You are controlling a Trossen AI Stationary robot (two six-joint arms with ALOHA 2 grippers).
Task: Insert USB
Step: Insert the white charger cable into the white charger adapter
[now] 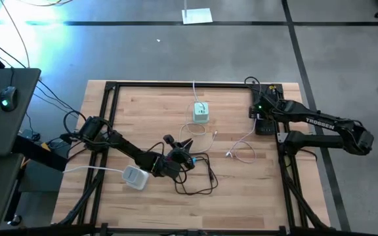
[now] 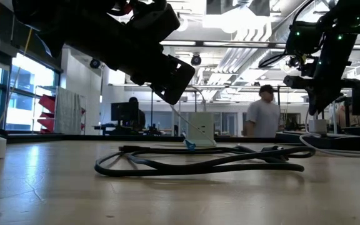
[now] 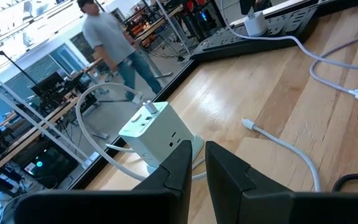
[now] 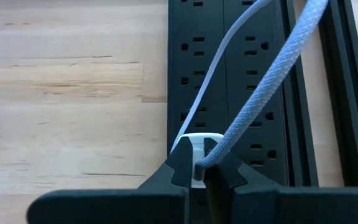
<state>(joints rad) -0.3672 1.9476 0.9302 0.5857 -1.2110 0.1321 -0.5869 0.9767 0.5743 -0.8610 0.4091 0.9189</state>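
- Black cable (image 2: 199, 164) lies in loose loops on the wood table (image 1: 241, 190), nearest the low camera and just under the left gripper.
- Left gripper (image 1: 188, 145) hovers over the table's middle, pointing at the white charger cube (image 1: 201, 113); its fingers (image 3: 225, 171) stand almost together with only a thin slit between, and whether anything is pinched there cannot be told.
- White cable (image 3: 284, 146) runs across the wood beside the left fingers, its small plug end (image 3: 246, 124) lying free on the table between gripper and cube.
- Charger cube stands upright near the far edge, with a white cord (image 3: 95, 134) plugged into its top and arching away.
- Right gripper (image 4: 205, 167) is at the right edge over the black power strip (image 4: 229, 74), clenched on a white plug (image 4: 194, 152) from which a braided white cord (image 4: 272, 68) runs off.
- Another white adapter (image 1: 134, 177) lies near the left arm's elbow, on the table's left side.
- One person (image 2: 264, 112) walks in the room beyond the table.
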